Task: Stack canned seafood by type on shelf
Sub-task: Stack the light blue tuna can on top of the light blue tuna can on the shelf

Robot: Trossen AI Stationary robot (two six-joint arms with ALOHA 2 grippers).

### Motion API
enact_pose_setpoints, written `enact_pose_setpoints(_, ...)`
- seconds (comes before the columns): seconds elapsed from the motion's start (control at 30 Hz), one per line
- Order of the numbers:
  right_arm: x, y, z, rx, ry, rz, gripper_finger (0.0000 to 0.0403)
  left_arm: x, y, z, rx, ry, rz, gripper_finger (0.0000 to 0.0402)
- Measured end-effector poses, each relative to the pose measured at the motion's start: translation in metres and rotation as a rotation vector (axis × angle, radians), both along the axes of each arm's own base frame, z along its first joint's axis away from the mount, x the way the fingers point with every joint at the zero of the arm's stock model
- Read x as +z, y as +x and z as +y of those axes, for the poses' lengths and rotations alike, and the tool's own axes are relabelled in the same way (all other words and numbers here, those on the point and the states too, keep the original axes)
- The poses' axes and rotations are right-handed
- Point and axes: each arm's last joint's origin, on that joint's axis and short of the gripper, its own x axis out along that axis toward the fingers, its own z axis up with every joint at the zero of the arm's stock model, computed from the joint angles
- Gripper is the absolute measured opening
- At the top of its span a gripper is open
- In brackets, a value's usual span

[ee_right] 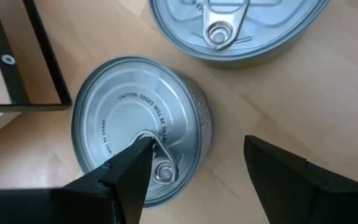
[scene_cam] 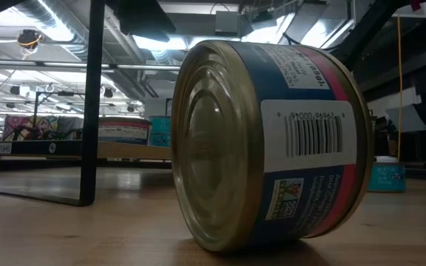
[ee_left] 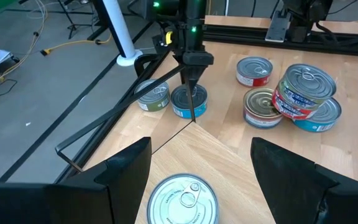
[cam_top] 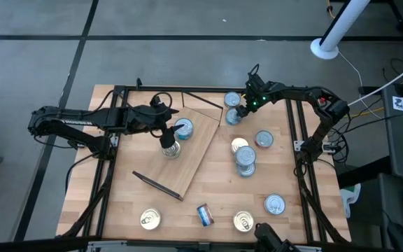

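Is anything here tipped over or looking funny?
Yes. One blue and red can lies on its side near the table's front edge, while the other cans stand flat. The shelf board also sits crooked, turned at an angle to the table. Nothing looks spilled or broken.

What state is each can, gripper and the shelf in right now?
left gripper: open, above a silver-topped can on the shelf.
right gripper: open, over a can by the shelf corner.
blue-red can: lying on its side.
stacked cans: upright on table.
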Motion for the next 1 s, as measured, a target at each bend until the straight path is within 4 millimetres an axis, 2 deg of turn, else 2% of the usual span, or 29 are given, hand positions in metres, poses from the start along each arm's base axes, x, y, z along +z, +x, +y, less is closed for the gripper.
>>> enact_pose_setpoints(0.27,0.003,0.0043,-0.0048,-0.05,-0.025,-0.054,0.0252,0.0,0.0,0.0,0.002,-0.004,-0.002,0.0271)
enact_pose_setpoints(0.67,-0.0028,0.0039,-0.0056,-0.067,-0.032,-0.009,0.025,0.0,0.0,0.0,0.009,-0.016,-0.009,0.0271)
enact_pose_setpoints(0.8,-0.0029,0.0037,-0.0054,-0.066,-0.03,-0.007,0.0222,0.0,0.0,0.0,0.009,-0.016,-0.009,0.0271)
enact_pose_setpoints(1.0,-0.0024,0.0041,-0.0054,-0.056,-0.029,-0.013,0.0145,0.0,0.0,0.0,0.01,-0.017,-0.009,0.0271)
